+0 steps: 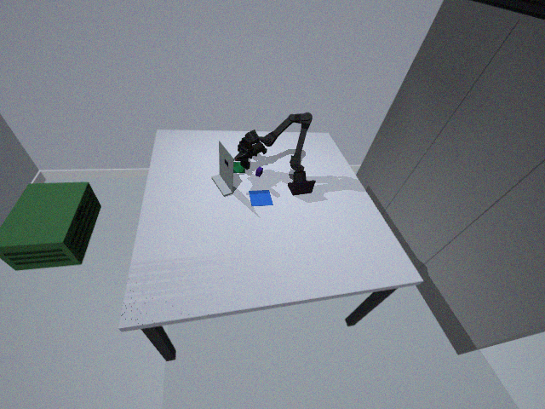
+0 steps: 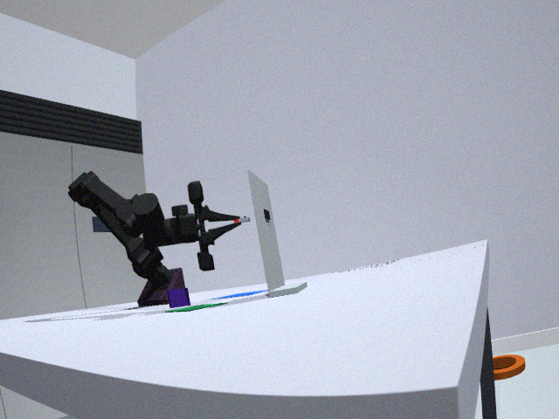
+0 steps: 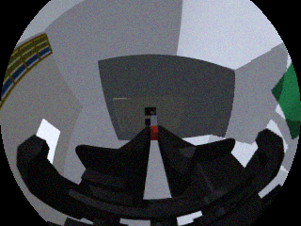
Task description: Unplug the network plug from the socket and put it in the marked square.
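Observation:
My gripper (image 1: pixel 241 161) (image 2: pixel 238 221) (image 3: pixel 153 129) is shut on the plug (image 2: pixel 244 219) (image 3: pixel 154 134), whose body has a red part between the fingertips and a grey end pointing at the panel. The plug is outside the socket, with a visible gap to the upright grey panel (image 1: pixel 225 175) (image 2: pixel 271 252) (image 3: pixel 165 72). The dark socket opening (image 1: pixel 226 162) (image 3: pixel 150 111) shows on the panel. The plug is hidden in the top view. A blue square (image 1: pixel 261 198) (image 2: pixel 241 294) and a green square (image 1: pixel 238 167) (image 2: pixel 196 307) lie flat on the table, well below the gripper.
A small purple block (image 1: pixel 259 170) (image 2: pixel 179 298) sits between the arm's base (image 1: pixel 301 186) and the green square. The panel's foot (image 1: pixel 223 187) (image 2: pixel 288 289) rests on the table (image 1: pixel 264 259). A large green box (image 1: pixel 48 216) stands beyond the table's left edge.

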`<state>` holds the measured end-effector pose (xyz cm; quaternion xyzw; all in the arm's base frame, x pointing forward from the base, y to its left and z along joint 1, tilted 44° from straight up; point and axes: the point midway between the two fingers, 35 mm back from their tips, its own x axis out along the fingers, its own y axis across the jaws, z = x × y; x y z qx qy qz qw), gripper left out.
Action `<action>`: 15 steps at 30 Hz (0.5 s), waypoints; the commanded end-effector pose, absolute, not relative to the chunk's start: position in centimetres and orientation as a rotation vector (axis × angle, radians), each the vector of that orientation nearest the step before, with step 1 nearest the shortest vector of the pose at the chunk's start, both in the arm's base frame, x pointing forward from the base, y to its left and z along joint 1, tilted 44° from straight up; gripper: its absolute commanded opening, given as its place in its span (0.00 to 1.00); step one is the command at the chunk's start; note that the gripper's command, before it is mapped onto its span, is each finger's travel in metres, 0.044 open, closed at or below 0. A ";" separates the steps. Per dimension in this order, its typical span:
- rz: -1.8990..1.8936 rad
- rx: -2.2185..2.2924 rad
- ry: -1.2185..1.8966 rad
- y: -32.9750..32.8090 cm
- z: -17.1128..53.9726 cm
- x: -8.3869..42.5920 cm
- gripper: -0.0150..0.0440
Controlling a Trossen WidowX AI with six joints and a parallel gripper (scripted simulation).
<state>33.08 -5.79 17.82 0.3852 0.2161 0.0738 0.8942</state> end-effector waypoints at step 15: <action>0.155 0.796 0.449 -6.0 18.0 32.0 0.25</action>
